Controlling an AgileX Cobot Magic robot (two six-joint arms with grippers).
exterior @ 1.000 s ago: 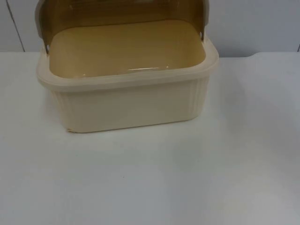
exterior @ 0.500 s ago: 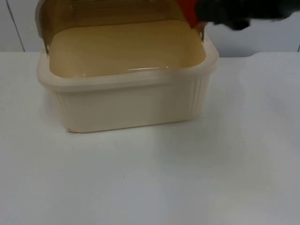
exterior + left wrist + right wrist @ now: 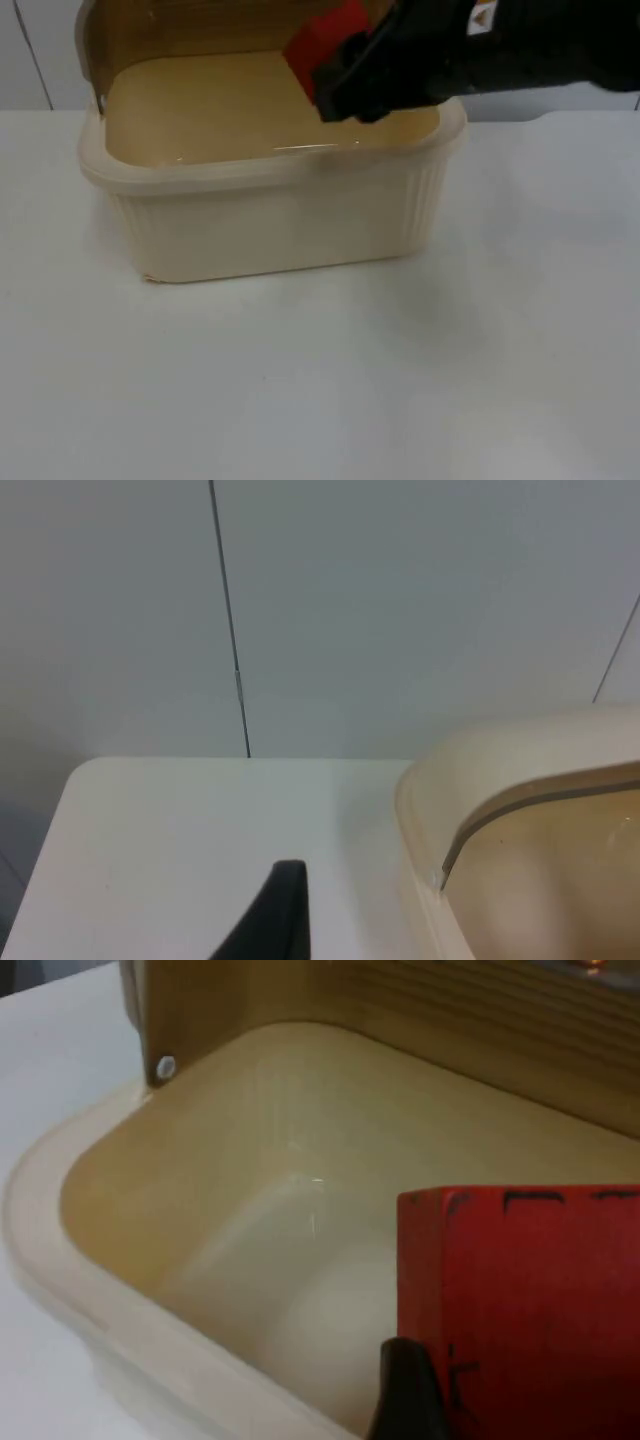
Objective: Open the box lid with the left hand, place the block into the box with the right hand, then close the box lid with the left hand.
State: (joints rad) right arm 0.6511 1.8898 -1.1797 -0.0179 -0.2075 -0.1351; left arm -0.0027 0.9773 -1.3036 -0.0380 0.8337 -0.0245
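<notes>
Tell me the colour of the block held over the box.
Red block, clearest in the right wrist view.

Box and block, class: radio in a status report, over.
Right pincer shut on red block, above the open box. Lid up at the back. Left pincer waits beside the box. Nothing in the way.

The box (image 3: 270, 220) at the frame's centre-left in the top view is cream, its outer wall finely ribbed in vertical lines, its inside a warmer tan. Its raised lid (image 3: 170, 25) is translucent brown with faint horizontal streaks. The block (image 3: 325, 45) is bright red with thin dark markings. The right gripper (image 3: 335, 85) is black, the table (image 3: 400, 380) white, the partition wall (image 3: 400, 600) grey.
</notes>
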